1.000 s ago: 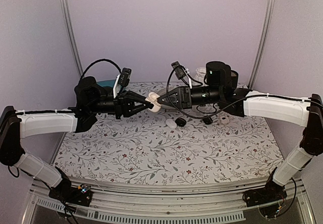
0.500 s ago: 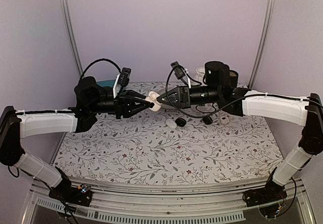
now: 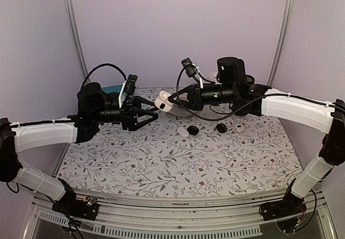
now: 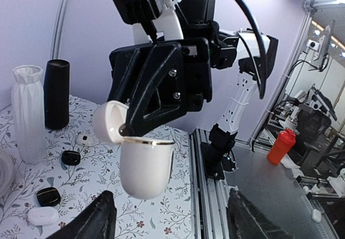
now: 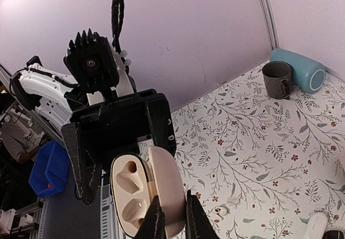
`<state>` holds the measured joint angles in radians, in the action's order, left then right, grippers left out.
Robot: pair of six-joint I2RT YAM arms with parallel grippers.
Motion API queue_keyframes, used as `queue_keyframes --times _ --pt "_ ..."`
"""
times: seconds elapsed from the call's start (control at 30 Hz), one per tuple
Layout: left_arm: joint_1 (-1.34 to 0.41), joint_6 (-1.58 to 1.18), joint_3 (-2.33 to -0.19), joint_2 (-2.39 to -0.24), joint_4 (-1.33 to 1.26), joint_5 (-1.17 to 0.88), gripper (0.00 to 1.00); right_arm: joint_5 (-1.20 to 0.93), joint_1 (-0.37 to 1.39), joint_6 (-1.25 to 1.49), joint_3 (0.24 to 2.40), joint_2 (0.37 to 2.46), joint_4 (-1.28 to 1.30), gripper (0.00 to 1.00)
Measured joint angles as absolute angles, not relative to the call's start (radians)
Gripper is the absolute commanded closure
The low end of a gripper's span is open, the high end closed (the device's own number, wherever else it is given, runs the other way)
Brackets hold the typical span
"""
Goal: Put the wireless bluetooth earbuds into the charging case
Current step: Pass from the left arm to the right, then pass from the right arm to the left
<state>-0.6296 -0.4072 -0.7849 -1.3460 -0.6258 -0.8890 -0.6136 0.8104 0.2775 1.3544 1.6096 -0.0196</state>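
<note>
Between the fingers of our right gripper (image 5: 173, 216), we are clamping the open case (image 5: 137, 193) aloft; our left gripper (image 4: 170, 209) is hanging with fingers apart just beside it.

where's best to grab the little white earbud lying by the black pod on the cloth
Pinch the earbud across its rounded body, straight down from above: it lies low on the tablecloth, so a sideways approach would probably shove it. Stem direction is too small to tell. The left claw is open and free.
</note>
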Motion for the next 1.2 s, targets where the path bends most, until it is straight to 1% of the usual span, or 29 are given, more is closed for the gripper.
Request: queue_keyframes --times 0.17,0.33,0.57,0.67,0.87,1.03,1.2 --pt "-0.630 -0.335 -0.751 -1.264 -0.554 -0.828 0.26 -0.582 0.810 0.200 1.383 1.610 0.036 0.96" --pt "-0.620 -0.265 -0.751 -1.222 -0.477 -0.799 0.30 -0.579 0.813 0.138 1.406 1.610 0.061 0.96" --pt "-0.531 -0.305 -0.735 -1.231 -0.489 -0.883 0.32 -0.554 0.845 0.059 1.465 1.615 0.091 0.96" --pt "-0.522 -0.312 -0.720 -1.221 -0.499 -0.901 0.36 -0.542 0.860 0.039 1.491 1.631 0.098 0.96" --pt "-0.517 -0.323 -0.697 -1.205 -0.548 -0.920 0.38 -0.510 0.892 0.014 1.520 1.663 0.113 0.96" --pt "-0.517 -0.343 -0.670 -1.204 -0.603 -0.929 0.44 -0.498 0.911 -0.005 1.527 1.675 0.116 0.96" --pt "-0.517 -0.367 -0.670 -1.205 -0.651 -0.939 0.53 -0.490 0.916 -0.017 1.529 1.675 0.119 0.96"
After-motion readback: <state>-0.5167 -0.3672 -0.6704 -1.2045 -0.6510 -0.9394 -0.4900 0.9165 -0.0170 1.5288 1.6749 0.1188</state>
